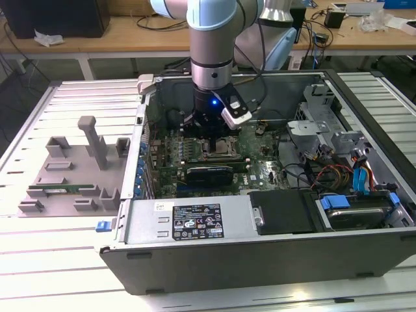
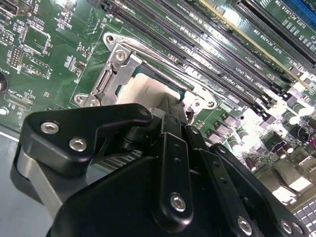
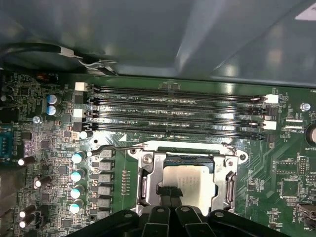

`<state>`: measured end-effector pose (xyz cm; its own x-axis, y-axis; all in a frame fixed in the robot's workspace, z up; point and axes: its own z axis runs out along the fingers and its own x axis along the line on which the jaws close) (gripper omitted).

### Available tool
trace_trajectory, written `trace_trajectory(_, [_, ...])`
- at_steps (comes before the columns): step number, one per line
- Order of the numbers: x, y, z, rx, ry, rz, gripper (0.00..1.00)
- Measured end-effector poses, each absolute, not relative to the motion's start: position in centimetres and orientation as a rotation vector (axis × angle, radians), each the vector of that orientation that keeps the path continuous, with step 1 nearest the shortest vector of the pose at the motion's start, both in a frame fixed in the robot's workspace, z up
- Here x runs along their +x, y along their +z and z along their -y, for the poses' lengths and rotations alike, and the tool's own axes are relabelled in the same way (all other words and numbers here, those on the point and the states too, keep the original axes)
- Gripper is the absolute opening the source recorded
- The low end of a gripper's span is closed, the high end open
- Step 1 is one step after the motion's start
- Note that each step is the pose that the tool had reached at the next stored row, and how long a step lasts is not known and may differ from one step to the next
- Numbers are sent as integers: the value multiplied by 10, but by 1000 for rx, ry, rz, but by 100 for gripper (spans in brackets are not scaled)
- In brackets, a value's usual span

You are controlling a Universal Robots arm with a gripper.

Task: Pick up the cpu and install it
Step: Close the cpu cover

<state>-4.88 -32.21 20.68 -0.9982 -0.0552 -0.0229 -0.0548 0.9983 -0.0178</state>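
Observation:
The cpu (image 3: 195,182) is a silver-topped square chip with a thin green rim, and it lies inside the open metal socket frame (image 3: 146,183) on the green motherboard. My gripper (image 3: 170,193) reaches straight down into the computer case, its narrow black fingers close together on the chip's near edge. The second wrist view has the cpu (image 2: 140,91) just past the gripper (image 2: 174,106), with the socket frame (image 2: 114,69) around it. In the exterior view the gripper (image 1: 218,140) stands over the socket (image 1: 221,153) in the middle of the board.
Several empty black memory slots (image 3: 173,113) run beside the socket. The open case (image 1: 195,224) has walls all round, with a drive cage and cables (image 1: 338,162) at the exterior view's right. A grey parts tray (image 1: 71,169) holding a memory stick (image 1: 58,189) sits outside at the exterior view's left.

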Motion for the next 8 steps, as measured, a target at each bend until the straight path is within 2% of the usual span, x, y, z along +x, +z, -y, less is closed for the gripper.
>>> trace_trajectory(8, [-53, 213, 322, -86, -27, -3115, 11])
